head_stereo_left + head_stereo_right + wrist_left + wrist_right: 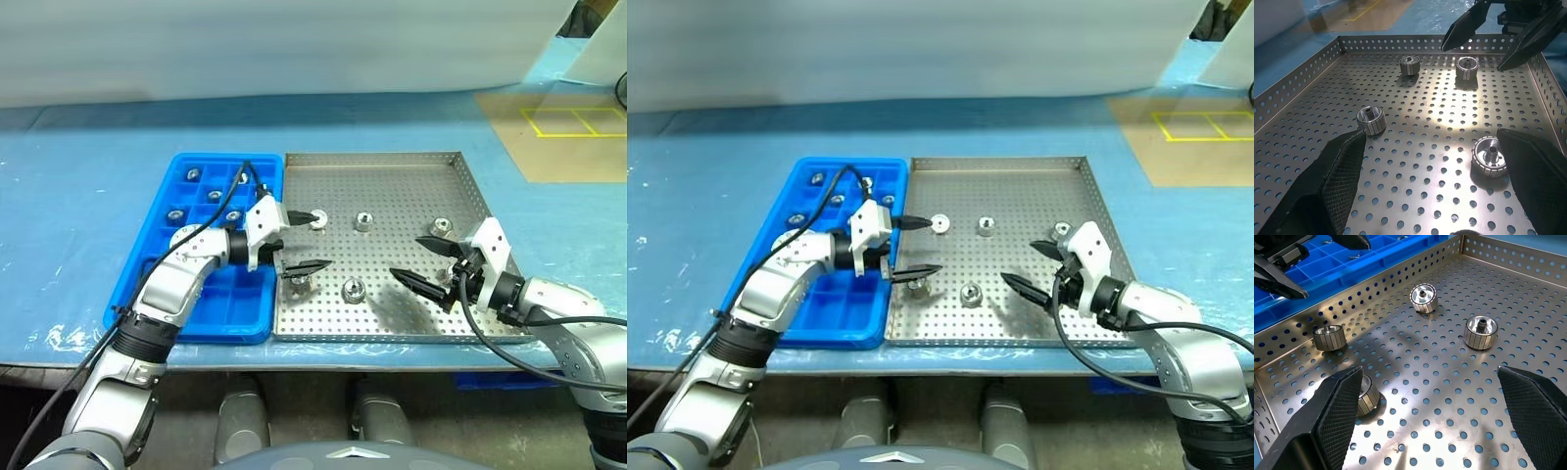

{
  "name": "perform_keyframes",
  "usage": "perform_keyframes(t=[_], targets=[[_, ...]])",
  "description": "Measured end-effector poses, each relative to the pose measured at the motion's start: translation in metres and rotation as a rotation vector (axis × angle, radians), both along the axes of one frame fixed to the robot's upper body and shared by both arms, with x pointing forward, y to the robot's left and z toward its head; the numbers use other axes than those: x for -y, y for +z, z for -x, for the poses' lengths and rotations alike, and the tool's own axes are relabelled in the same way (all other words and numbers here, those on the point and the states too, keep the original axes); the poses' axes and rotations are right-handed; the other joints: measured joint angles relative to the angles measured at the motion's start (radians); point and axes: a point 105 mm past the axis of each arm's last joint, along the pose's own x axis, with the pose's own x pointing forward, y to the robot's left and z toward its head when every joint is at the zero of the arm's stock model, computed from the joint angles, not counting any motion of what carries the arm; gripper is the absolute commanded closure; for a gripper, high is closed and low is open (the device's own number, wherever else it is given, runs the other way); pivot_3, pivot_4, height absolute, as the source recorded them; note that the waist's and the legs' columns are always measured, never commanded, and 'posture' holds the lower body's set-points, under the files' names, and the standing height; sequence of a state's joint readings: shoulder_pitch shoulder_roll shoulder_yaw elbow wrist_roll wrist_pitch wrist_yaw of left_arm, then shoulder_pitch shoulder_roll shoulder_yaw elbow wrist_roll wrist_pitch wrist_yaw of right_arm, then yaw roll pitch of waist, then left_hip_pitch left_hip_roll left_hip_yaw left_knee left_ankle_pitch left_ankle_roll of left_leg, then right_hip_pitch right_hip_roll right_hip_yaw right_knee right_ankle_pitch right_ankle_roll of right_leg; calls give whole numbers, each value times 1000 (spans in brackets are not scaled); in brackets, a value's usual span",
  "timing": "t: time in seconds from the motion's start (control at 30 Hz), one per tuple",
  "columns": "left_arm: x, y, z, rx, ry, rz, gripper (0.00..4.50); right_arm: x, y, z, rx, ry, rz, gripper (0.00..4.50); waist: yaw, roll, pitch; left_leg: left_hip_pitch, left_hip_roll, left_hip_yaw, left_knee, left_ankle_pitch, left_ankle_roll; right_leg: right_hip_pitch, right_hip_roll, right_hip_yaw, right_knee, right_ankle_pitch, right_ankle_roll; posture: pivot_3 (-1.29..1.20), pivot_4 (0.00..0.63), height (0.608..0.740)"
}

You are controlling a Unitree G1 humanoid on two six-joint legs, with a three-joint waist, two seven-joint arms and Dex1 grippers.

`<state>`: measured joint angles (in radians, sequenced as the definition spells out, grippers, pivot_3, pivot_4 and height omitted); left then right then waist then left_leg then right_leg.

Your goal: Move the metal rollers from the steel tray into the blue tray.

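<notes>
the steel tray [460, 294] was seen lying square on the blue table [69, 196], with the blue tray [147, 284] touching its left rim. six metal rollers [361, 221] were counted on the perforated floor: one far-left [318, 218], one far-centre, two right [443, 227], one near-centre [353, 289], one near-left [299, 285]. in the wrist views most were seen standing on end with the bore pointing up. more rollers [176, 215] were seen in far compartments of the blue tray; the near compartments were seen bare.

the left gripper [306, 241] was held over the tray's left edge, pointing right, fingers spread wide and nothing between them. the right gripper [423, 262] was held over the right part of the tray, pointing left, fingers also spread and unloaded. open floor was left in the tray's middle between both grippers.
</notes>
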<state>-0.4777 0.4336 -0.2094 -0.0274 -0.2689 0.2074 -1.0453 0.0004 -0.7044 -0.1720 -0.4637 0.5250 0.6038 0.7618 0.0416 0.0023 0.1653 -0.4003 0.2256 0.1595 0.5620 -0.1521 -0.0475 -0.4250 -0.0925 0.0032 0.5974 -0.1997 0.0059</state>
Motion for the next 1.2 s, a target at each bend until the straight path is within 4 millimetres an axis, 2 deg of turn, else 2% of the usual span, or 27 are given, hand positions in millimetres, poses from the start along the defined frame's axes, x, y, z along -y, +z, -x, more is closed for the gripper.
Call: perform_keyframes(t=[0.27, 0.47, 0.73, 0.87, 1.1, 1.2], targets=[[0, -3, 7, -17, -61, -56, 25, -3, -2, -3, -8, -4, -11, 0, 0, 0, 0, 3, 0, 1, 1, 1, -1, 0, 0, 1, 5, 0, 0, -149, 150, 740], [-2, 6, 3, 0, -81, -130, 25, -9, -6, -1, -36, 38, -7, 0, 1, 0, 0, 4, 0, 1, 1, 2, -3, 0, 0, 2, 7, -1, 0, -146, 150, 740], [6, 11, 3, 7, -161, -204, 25, -7, -12, 6, -91, 89, 35, 0, 1, 0, 0, 4, 0, 1, 1, 2, -3, 0, 0, 2, 7, -1, 0, -157, 150, 740], [6, 0, 0, -48, -186, -265, 25, -9, -14, 6, -92, 82, 33, 0, 0, 0, 0, 4, 0, 1, 1, 2, -3, -1, 0, 2, 7, -1, 0, -165, 150, 740], [-4, -36, -7, -86, -193, -465, 25, -11, -16, 4, -92, 56, 21, 0, 1, 0, 0, 4, 0, 1, 0, 2, -3, -1, 0, 2, 7, -1, 0, -182, 150, 740], [-5, -36, -11, -50, -196, -504, 25, -11, -17, 5, -96, 45, 22, 0, 1, 0, 0, 4, 0, 1, 0, 2, -3, -1, 0, 2, 7, -1, 0, -184, 150, 740]])
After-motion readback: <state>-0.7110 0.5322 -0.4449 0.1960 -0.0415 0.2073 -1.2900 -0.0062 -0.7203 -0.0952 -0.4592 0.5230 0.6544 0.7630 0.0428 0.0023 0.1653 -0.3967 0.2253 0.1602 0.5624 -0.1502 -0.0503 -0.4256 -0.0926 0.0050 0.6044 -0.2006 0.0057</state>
